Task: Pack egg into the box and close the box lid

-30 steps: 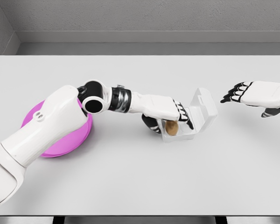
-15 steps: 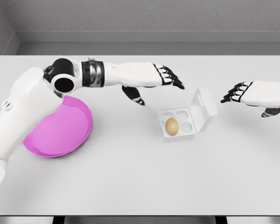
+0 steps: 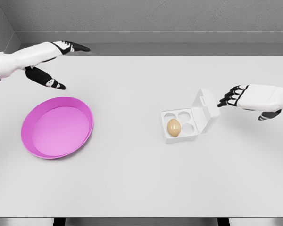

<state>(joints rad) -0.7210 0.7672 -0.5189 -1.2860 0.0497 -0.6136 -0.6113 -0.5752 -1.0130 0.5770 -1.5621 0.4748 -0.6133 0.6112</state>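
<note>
A brown egg (image 3: 173, 127) sits in the front-left cup of the white box (image 3: 180, 126) near the table's middle right. The box lid (image 3: 207, 110) stands open, tilted up on the right side. My right hand (image 3: 233, 97) hovers just right of the lid, fingers relaxed and holding nothing, fingertips (image 3: 222, 100) close to the lid's upper edge. My left hand (image 3: 61, 59) is at the far upper left, above the table's back edge, fingers spread and empty.
A pink bowl (image 3: 57, 127) lies on the left part of the white table (image 3: 132, 179). A grey wall runs behind the table.
The left hand let go of the egg in the box, then swung away up to the far left. The right hand moved slightly left and down toward the lid.
</note>
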